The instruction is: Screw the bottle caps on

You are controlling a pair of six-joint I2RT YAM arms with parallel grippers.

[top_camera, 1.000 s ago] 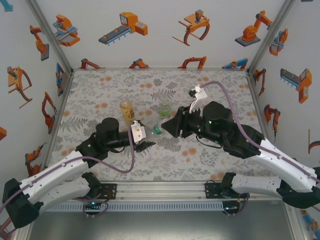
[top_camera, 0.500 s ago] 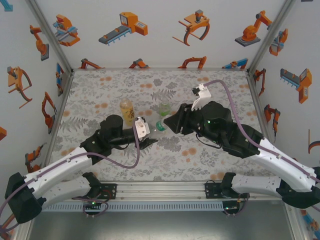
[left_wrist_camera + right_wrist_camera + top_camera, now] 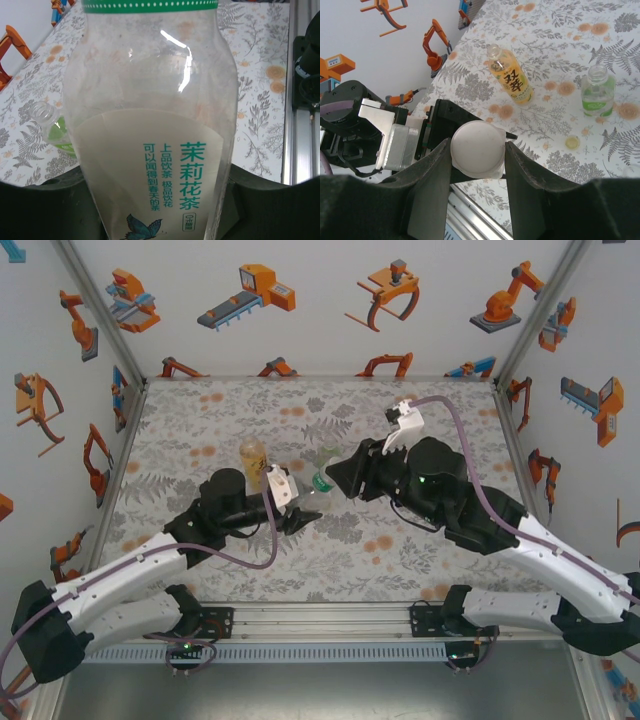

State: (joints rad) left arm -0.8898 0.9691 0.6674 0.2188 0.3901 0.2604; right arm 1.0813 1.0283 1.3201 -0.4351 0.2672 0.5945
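The left arm [image 3: 130, 575] and right arm [image 3: 545, 550] have white lower links and bulky black joint housings. A purple-grey cable [image 3: 268, 540] loops along each. The left tool [image 3: 303, 512] and right tool [image 3: 338, 480] have broad black fingers [image 3: 427, 200].

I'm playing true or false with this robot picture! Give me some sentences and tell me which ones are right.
1. The right claw pinches a white cap. True.
2. The amber bottle is lying on its side. False: it stands upright on the table.
3. The left claw holds the clear bottle with the green label. True.
4. The squat green bottle has its cap on. False: its mouth is open, with no cap on it.
5. A small yellowish cap lies loose on the table, near the squat green bottle. True.
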